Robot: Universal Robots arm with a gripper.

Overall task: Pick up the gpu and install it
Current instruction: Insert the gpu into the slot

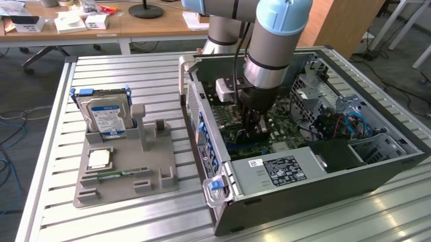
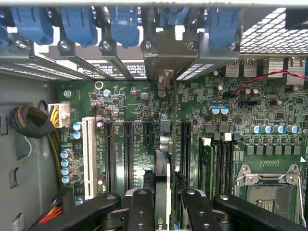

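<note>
— Black fingers (image 2: 142, 211) of the gripper (image 2: 162, 211) clamp the gpu (image 2: 162, 159) edge-on, inside the computer case (image 1: 350, 176).

— Installed?

— Seemingly not seated; it stands over the motherboard (image 2: 231, 125), bracket reaching the rear slots (image 2: 163, 53).

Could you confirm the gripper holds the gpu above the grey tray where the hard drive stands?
Not quite: the exterior view shows the gripper holding the gpu inside the computer case, over the motherboard; the hard drive does stand in the tray.
</note>
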